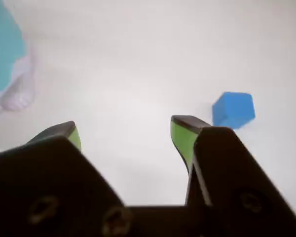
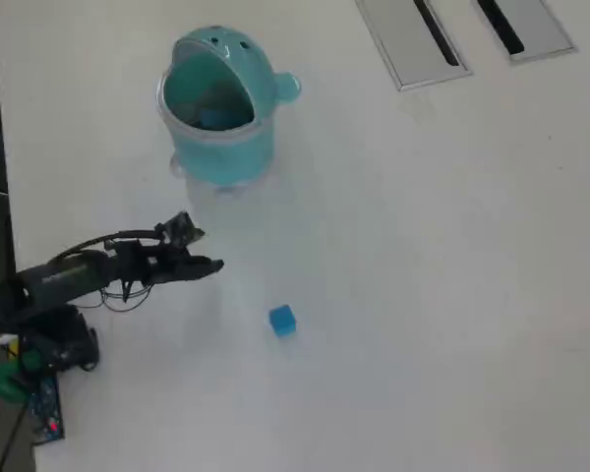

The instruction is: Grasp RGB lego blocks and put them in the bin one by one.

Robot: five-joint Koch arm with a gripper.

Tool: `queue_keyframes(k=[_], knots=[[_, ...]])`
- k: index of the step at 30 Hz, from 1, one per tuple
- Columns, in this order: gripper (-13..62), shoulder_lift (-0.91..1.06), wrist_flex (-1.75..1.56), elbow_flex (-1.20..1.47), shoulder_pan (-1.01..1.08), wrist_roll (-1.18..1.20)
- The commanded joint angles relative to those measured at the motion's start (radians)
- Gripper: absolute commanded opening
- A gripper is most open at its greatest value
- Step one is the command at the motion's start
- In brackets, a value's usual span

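1 blue block (image 2: 282, 321) lies outside bin (image 2: 219, 147).

Arm (image 2: 79, 275) based near the left edge of the surface (image 2: 423, 295), toward its lower-left corner in the overhead view, and stretched out to the right, low over the top. Pincer (image 1: 126, 129) open: wrist view shows two dark jaws with green inner faces, a wide gap of bare surface between them, nothing held. Both tips appear clear of the surface. In the overhead view the pincer (image 2: 208, 265) points right.
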Motion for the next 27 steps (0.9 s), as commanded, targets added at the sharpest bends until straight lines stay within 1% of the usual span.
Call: queue_keyframes(k=[1, 6, 13, 20, 27], knots=[[33.2, -0.023, -0.008, -0.137, 0.043, -0.011], [33.2, -0.167, -0.012, -0.256, 0.144, -0.049], [33.2, -0.324, -0.072, -0.336, 0.192, -0.087], [33.1, -0.434, -0.069, -0.416, 0.245, -0.109], [33.1, -0.525, -0.061, -0.5, 0.35, -0.149]])
